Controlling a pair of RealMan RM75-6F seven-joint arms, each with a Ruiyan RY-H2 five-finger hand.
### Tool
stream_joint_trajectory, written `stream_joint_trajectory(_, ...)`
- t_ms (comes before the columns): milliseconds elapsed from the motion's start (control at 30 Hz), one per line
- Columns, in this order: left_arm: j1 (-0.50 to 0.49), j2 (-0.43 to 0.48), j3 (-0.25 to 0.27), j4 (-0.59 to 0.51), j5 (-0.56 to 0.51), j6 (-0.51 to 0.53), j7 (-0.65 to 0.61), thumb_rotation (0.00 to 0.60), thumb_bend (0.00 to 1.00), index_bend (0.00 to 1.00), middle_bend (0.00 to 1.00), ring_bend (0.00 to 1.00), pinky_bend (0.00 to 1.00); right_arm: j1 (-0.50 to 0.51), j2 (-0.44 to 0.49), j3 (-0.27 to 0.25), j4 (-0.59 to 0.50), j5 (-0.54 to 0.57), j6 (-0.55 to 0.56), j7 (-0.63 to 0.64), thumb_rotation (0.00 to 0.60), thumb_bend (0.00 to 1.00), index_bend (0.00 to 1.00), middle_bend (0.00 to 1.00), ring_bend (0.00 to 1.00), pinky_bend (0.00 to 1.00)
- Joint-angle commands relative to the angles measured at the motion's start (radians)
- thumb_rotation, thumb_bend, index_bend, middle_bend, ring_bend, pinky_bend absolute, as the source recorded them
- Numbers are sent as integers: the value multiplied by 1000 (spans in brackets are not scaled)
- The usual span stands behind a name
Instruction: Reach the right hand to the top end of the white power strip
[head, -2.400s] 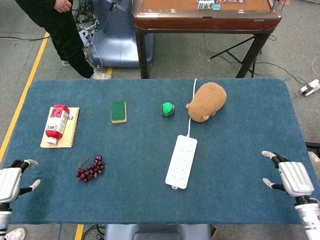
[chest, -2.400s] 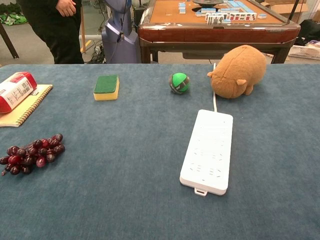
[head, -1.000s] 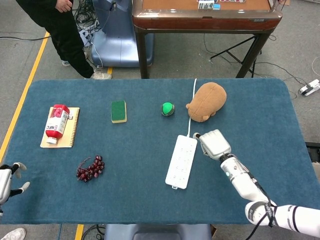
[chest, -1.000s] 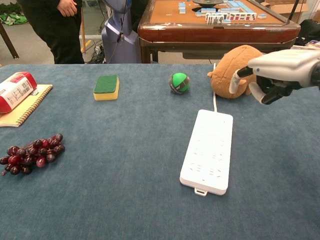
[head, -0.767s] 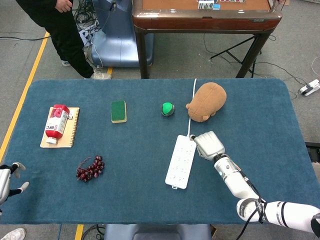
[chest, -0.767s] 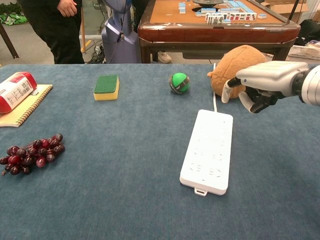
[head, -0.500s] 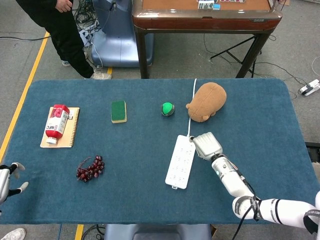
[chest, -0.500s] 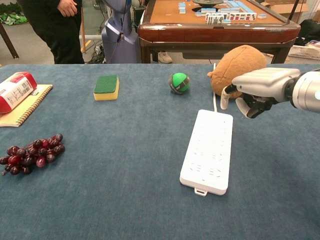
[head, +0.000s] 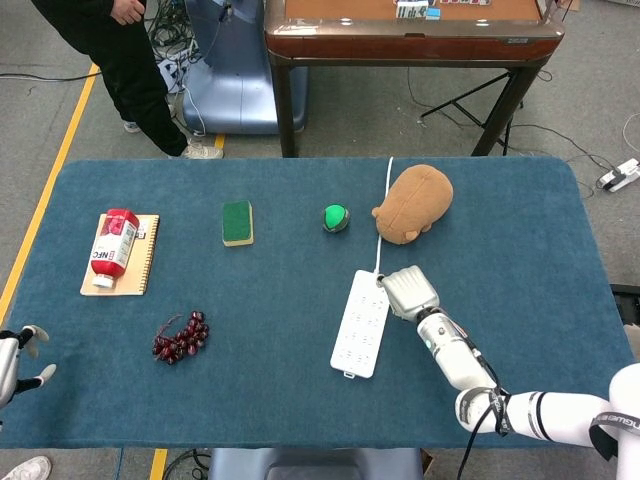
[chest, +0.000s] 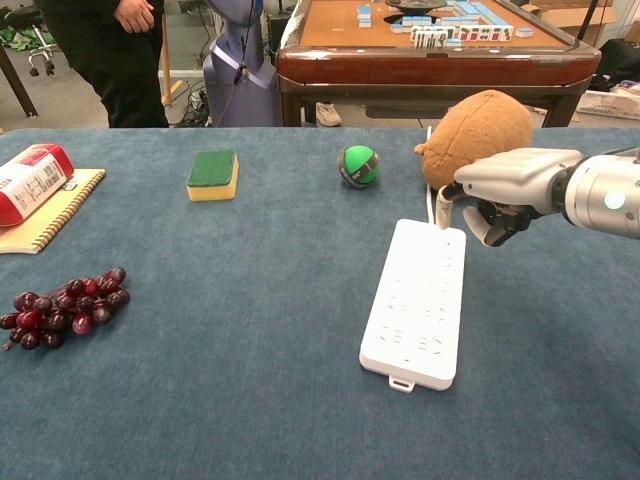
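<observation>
The white power strip (head: 363, 322) lies lengthwise on the blue table, and its white cable (head: 383, 215) runs from the top end toward the back edge. My right hand (head: 408, 292) sits at the strip's top right corner. In the chest view the right hand (chest: 500, 190) hovers just over the top end of the strip (chest: 418, 300), thumb pointing down at the corner and fingers loosely bent, holding nothing. Whether the thumb touches the strip is unclear. My left hand (head: 10, 365) shows only partly at the front left edge, fingers apart and empty.
A brown plush toy (head: 413, 203) lies just behind the right hand, beside the cable. A green ball (head: 336, 218), a green-and-yellow sponge (head: 237, 222), dark grapes (head: 181, 337) and a red bottle (head: 115, 247) on a notebook lie to the left. A wooden table (head: 410, 25) stands behind.
My right hand has come from the front right edge to the strip's top end, lately edging left and down toward the corner. The left hand sank slightly at the front left.
</observation>
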Motion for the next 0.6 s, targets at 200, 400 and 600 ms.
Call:
stream_joint_trajectory(200,0,1,-1,2,-3,-3,-6,600,187,554,583,438,665,24,-22,-14,28,26,-5,7,600,772,306,1000,1000,1000)
stream_joint_trajectory(400,1,3,-2,3,-5,-4,-13,600,187,554,583,438,665,37,-42,-24,53,35,-11,17,600,772,306,1000,1000,1000)
stream_joint_trajectory(600,2,5,-3,5,-6,-3,-21,600,187,554,583,438,665,45,-51,-32,56,32,-6,28,600,771,306,1000,1000,1000)
